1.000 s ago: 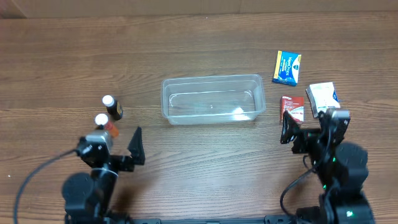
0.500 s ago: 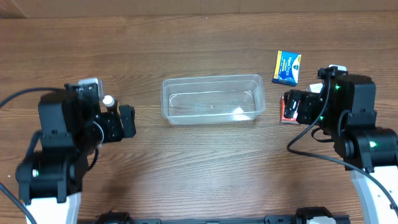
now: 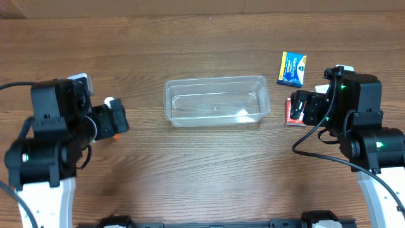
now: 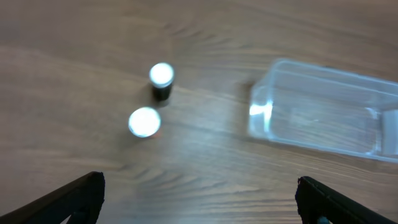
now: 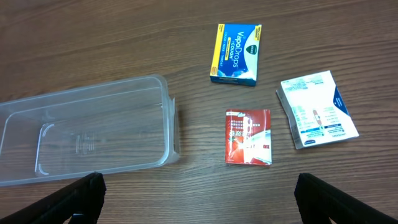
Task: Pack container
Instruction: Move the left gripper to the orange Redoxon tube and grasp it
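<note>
Left gripper (image 4: 200, 198): I'm swinging it out toward the 2 bottles (image 4: 145, 122), fingers wide, empty.
Right gripper (image 5: 199, 198): barely moved, spread wide, empty, over the red box (image 5: 249, 137).
Container (image 3: 215, 101): mid-table, nothing packed yet.

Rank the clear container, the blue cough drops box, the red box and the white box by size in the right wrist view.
1. container
2. white box
3. blue cough drops box and red box: too alike to rank.
</note>
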Controlling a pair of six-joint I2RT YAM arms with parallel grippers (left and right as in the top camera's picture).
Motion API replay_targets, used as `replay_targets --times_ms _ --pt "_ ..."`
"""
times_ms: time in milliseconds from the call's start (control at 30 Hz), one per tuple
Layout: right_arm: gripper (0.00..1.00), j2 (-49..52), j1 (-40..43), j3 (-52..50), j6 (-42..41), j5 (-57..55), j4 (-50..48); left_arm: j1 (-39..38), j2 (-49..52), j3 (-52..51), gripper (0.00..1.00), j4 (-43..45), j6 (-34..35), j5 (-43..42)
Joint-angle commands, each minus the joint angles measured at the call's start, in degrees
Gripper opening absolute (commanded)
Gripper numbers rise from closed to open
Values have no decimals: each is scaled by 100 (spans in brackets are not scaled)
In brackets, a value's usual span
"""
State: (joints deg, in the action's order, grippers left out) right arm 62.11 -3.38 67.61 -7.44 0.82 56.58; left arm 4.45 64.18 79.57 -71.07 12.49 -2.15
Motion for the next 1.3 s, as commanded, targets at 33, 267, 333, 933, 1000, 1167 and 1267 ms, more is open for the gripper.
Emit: replay_targets --times_ms 33,267,333,933,1000,1167,1267 --pt "100 35 24 199 35 -81 -26 431 538 127 100 -280 295 470" --pt "100 278 24 199 33 -79 -24 750 1300 122 100 -389 269 409" --pt "100 334 24 199 33 -79 -26 756 1554 120 100 -374 197 409" --pt "100 354 24 199 35 -83 -28 754 3421 120 85 -208 79 501" --pt "100 354 24 199 35 -83 -28 754 3432 120 81 -181 79 564" --pt "100 354 24 199 33 -133 -28 754 3434 120 68 48 33 682" --pt "100 354 24 199 35 -142 -28 752 3440 120 60 111 33 678"
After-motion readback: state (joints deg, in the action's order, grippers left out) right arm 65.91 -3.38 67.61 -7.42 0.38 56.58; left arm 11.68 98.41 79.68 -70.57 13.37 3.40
